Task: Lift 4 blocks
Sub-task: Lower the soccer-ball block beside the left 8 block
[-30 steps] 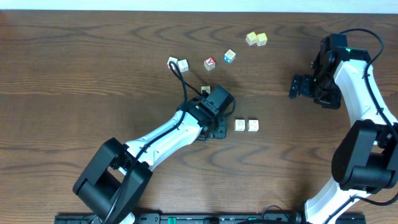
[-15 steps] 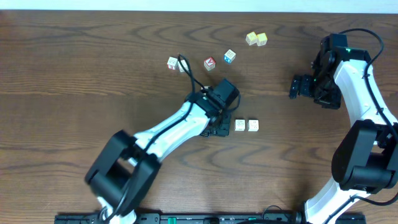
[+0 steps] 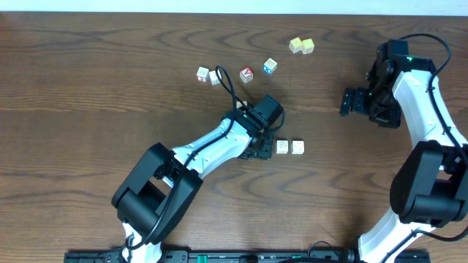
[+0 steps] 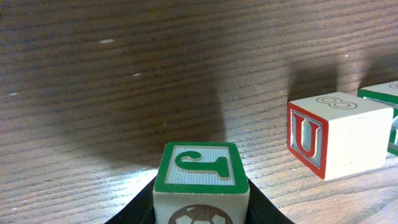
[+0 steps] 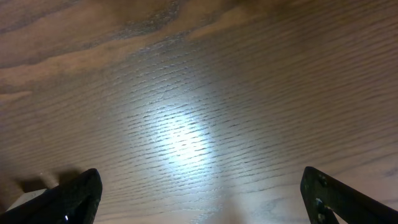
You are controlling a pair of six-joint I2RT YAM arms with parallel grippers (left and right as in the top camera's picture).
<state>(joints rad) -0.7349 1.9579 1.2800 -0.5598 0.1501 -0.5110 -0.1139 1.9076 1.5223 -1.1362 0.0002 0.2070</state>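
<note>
Step in hand: we judge this to be the lowering of a held block, to set it down beside the two lined-up blocks.
Left gripper (image 4: 200, 208): clamped on a green-edged block (image 4: 198, 163), with a dark finger on each side of it at the bottom middle of the wrist view.
Held block's place: centre of the overhead view, hidden there under the gripper's body. We cannot tell whether it is clear of the worktop (image 3: 88, 95).
Neighbours: a red-edged block (image 4: 333, 140) stands near it, toward the right of the wrist view and apart from it. A further block (image 4: 390, 118) is partly hidden behind that one at the frame's right edge.
Farther pair: two pale blocks (image 3: 202, 74) (image 3: 215, 77) lie side by side, upper left of centre, well apart from the gripper.
Not ours: the red-faced cube (image 3: 246, 74), the blue-faced cube (image 3: 270, 66) and the two yellow cubes (image 3: 295, 45) (image 3: 308, 46) along the top.
Right gripper (image 5: 199, 186): fingers spread wide with nothing between them, over bare worktop at the right of the overhead view, well away from every block.
Next move: we think it calls for setting the block down beside its red-edged neighbour and letting go.
</note>
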